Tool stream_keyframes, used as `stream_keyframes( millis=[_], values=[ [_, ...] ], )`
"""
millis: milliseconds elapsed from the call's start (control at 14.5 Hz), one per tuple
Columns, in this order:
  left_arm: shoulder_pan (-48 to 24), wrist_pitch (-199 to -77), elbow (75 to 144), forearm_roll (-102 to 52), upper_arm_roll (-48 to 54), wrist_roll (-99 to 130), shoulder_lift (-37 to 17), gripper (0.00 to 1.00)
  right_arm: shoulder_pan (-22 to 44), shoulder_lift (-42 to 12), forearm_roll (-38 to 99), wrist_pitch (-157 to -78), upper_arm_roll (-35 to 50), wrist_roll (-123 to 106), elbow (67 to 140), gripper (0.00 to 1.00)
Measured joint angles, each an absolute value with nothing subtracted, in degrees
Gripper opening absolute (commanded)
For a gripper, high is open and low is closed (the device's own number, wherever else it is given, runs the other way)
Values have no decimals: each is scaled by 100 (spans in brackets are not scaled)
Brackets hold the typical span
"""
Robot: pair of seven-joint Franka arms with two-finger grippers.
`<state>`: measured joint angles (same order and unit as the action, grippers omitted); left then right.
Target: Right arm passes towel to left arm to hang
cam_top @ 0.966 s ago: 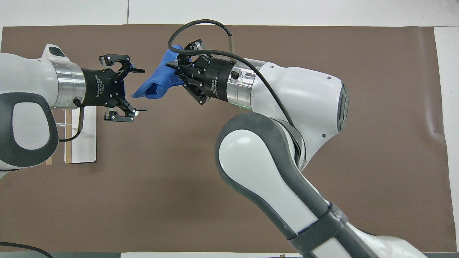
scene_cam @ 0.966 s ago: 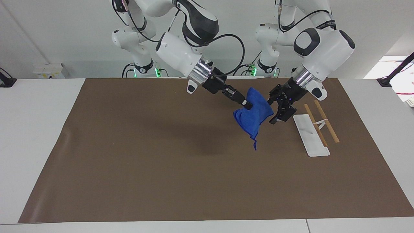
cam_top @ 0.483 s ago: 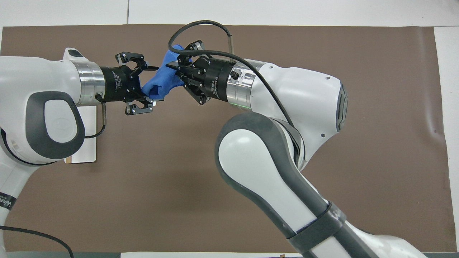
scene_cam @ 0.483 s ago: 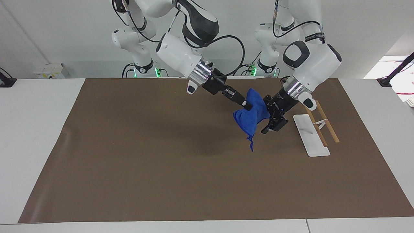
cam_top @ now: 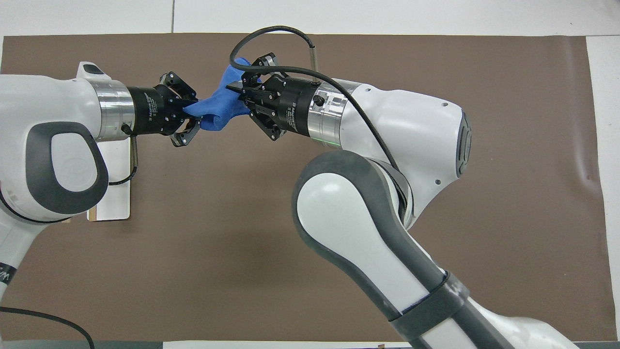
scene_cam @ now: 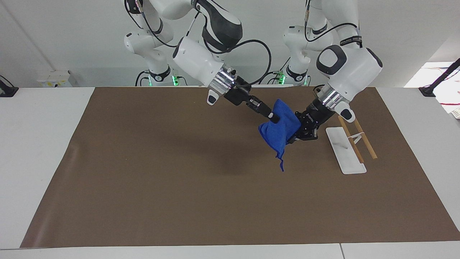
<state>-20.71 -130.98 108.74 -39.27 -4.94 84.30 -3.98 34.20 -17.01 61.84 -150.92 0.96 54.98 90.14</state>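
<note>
Both the right gripper [scene_cam: 274, 117] and the left gripper [scene_cam: 291, 138] are holding the blue towel [scene_cam: 279, 131] with closed jaws, above the brown mat [scene_cam: 179, 180] on the table [scene_cam: 36, 144].

Two white arms [scene_cam: 201, 57] [scene_cam: 348, 68] work at one table [scene_cam: 43, 144], each ending in one black gripper [scene_cam: 274, 117] [scene_cam: 293, 138], so two grippers in all. One blue towel [scene_cam: 278, 131] hangs between them. One brown mat [scene_cam: 179, 187] covers the tabletop. One white rack [scene_cam: 343, 151] carries two wooden rods [scene_cam: 366, 142].
</note>
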Motion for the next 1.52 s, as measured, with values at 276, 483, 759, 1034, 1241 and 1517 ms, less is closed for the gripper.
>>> stream_keyframes(
  millis=[276, 483, 759, 1034, 1241, 1517],
  values=[
    [-1964, -13107, 10794, -3573, -562, 8392, -263, 0, 3396, -1701, 6072, -15140, 46, 5175, 9013, 100],
    [-1819, -13104, 10785, -3052, -576, 8314, -163, 0, 3247, -1707, 4973, -15206, -10, 4746, 9045, 100],
    [-1823, -13099, 10770, -1585, -572, 8280, -151, 0, 2670, -1714, 3351, -15203, -19, 4124, 9397, 100],
    [-1745, -13080, 10847, -450, -580, 8281, -142, 0, 1892, -1642, 2248, -14430, -38, 2751, 9695, 100],
    [-1386, -13079, 11009, 3, -590, 8268, -91, 0, 1198, -1477, 1564, -13176, -44, 1930, 9702, 100],
    [-764, -13084, 11192, 344, -606, 8232, 21, 0, 538, -1176, 740, -11666, -46, 1072, 9706, 100]
  ],
)
